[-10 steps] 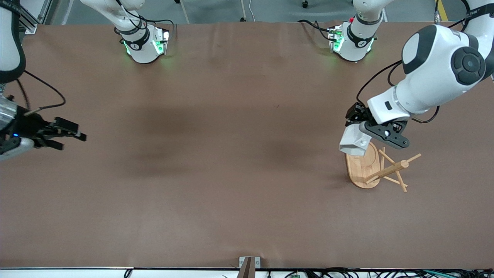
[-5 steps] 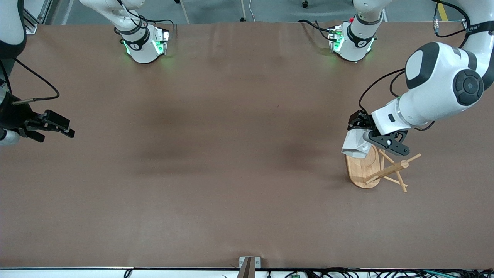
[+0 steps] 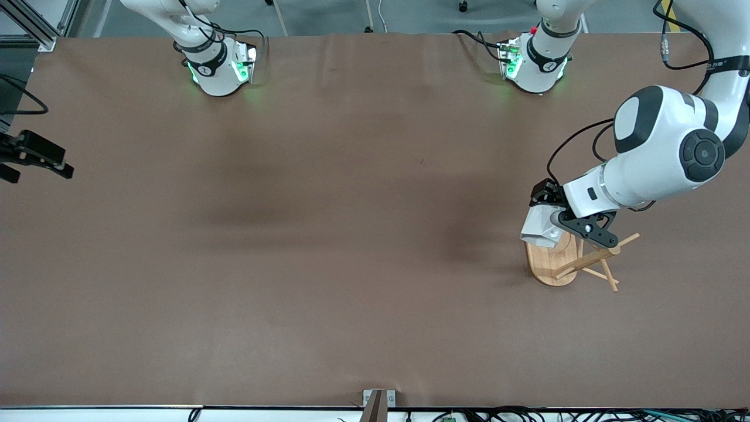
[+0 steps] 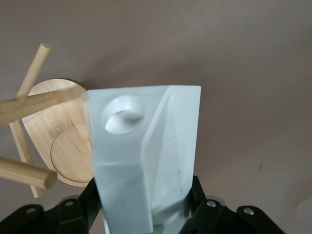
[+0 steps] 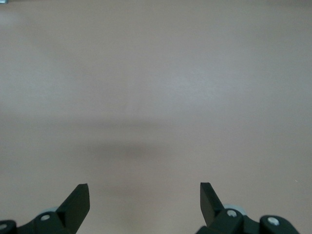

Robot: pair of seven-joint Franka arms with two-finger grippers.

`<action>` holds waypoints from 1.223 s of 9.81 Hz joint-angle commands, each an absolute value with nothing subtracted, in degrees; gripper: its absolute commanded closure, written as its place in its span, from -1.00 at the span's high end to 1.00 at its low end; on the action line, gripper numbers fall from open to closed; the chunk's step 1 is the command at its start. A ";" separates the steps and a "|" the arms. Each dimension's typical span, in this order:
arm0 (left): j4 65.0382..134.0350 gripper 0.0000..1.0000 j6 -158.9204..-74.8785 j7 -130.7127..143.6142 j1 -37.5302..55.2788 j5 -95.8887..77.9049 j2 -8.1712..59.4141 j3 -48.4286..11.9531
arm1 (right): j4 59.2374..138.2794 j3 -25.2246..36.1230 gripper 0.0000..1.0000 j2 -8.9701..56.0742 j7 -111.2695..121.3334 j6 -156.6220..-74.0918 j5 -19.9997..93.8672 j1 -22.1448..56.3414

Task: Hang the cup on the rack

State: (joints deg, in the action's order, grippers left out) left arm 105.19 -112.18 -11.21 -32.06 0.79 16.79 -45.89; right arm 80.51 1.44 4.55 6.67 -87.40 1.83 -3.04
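The left gripper (image 3: 565, 220) is clenched around a small white faceted cup (image 3: 540, 227), gripping it between two black fingers (image 4: 80, 204) and holding it in the air over the end of the rack's oval base that lies farther from the front camera. In the left wrist view the cup (image 4: 146, 156) fills the middle of the picture, its blocky handle turned toward the camera with the round hole in it plainly visible, and the black fingers press on it from either side. The rack (image 3: 577, 258) is a light wooden mug tree standing on the brown table (image 3: 328, 234) toward the left arm's end. Its bamboo base sits flat, and a central post carries thin dowel pegs (image 4: 27, 80) that slant outward. From the wrist camera the pegs lie just beside the cup's handle, and the cup does not hang on any of them. The right gripper (image 3: 35, 158) is rising at the right arm's end of the table, up in the air over the table's edge. Its fingers (image 5: 78, 202) are spread wide apart and hold nothing, with only bare brown table surface beneath them.
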 commanded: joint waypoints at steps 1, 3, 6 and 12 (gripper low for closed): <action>105.38 -0.94 -112.41 -13.61 -33.22 2.55 18.46 -46.23 | 85.15 2.55 1.00 0.45 5.27 -88.15 -2.01 -2.11; 105.38 -0.94 -112.24 -16.08 -34.97 2.55 18.63 -46.23 | 88.92 4.21 1.00 -2.36 5.01 -88.68 -2.02 -1.67; 105.38 -0.94 -112.24 -18.80 -36.21 2.64 19.50 -46.23 | 99.11 6.32 1.00 -8.68 4.92 -96.14 -2.02 0.16; 102.49 -0.82 -112.41 -21.09 -37.62 2.64 23.81 -46.14 | 92.99 6.24 1.00 -6.59 5.27 -94.66 -2.02 0.00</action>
State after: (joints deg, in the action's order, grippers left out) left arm 103.47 -112.30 -20.32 -37.35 1.17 21.08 -45.84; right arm 94.07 6.10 -6.95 6.09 -95.31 -0.93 -0.92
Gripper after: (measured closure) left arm 0.269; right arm 0.000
